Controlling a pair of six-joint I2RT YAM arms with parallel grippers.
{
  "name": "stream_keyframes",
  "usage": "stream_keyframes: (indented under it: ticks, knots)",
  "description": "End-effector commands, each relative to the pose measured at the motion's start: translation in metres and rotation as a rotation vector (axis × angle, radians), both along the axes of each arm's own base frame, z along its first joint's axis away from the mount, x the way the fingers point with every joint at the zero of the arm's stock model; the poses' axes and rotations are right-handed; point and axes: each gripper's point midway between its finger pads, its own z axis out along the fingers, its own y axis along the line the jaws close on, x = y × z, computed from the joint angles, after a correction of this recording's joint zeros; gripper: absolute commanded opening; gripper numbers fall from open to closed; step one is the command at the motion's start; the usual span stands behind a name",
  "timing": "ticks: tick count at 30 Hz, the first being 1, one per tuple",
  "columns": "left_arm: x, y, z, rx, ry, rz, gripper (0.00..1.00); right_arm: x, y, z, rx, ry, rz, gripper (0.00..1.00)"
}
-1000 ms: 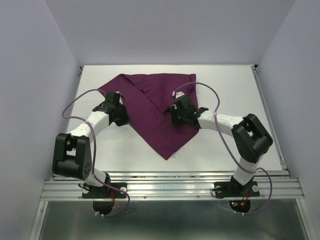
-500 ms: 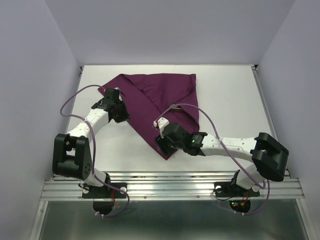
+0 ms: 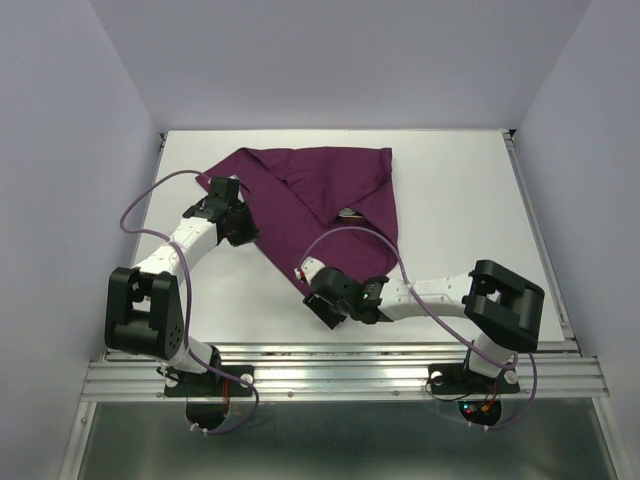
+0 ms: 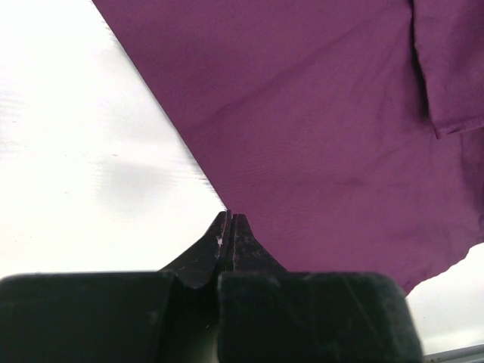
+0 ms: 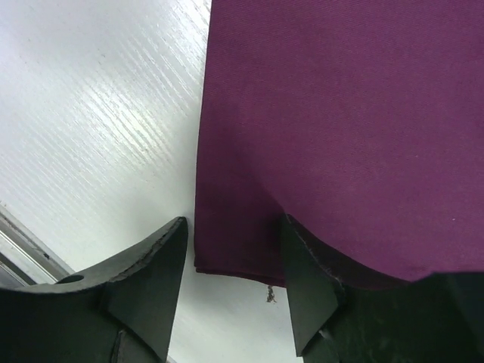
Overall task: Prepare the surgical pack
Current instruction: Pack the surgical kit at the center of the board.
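Observation:
The surgical pack shows as a deep-purple cloth wrap (image 3: pixel 300 190), folded over on the white table with its point toward the arms. Whatever lies under the folds is hidden. My left gripper (image 3: pixel 244 230) is shut, its tips (image 4: pixel 229 217) touching the wrap's (image 4: pixel 318 113) left edge; no cloth shows between them. My right gripper (image 3: pixel 322 308) is low at the wrap's near corner and open. In the right wrist view that gripper (image 5: pixel 231 253) has the corner of the wrap (image 5: pixel 340 113) lying flat between its fingers (image 5: pixel 151 261), with a loose thread hanging off the hem.
The bare white table (image 3: pixel 460 190) runs round the wrap on all sides. A metal rail (image 3: pixel 340 365) lines the near edge by the arm bases. Grey walls close in the left, right and back. Purple cables loop over both arms.
My right arm has swung from the wrap's right flap down to its near corner, and its jaws have opened. The right flap now lies folded inward. The left gripper shifted slightly and stays shut.

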Motion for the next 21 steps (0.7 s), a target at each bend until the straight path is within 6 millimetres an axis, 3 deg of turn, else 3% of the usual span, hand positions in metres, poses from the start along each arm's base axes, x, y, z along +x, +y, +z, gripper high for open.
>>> stream_keyframes:
  ticks: [1,6,8,11,21]
  knots:
    - [0.005,0.003,0.008,0.007,-0.030,0.003,0.01,0.008,-0.003,-0.005,-0.036,-0.047,-0.029,0.53]
    - [0.004,0.004,0.007,0.008,-0.027,0.002,0.01,0.012,-0.005,-0.011,-0.035,-0.061,-0.067,0.22]
    - [0.004,0.003,0.006,0.008,-0.027,0.000,0.00,0.014,-0.004,-0.011,-0.035,-0.071,-0.072,0.16]
    - [0.003,0.003,0.006,0.006,-0.025,-0.002,0.00,0.020,0.000,-0.002,-0.021,-0.098,-0.077,0.01]
    - [0.009,0.003,0.014,-0.002,-0.048,0.000,0.00,0.062,0.014,0.062,0.087,-0.273,-0.143,0.01]
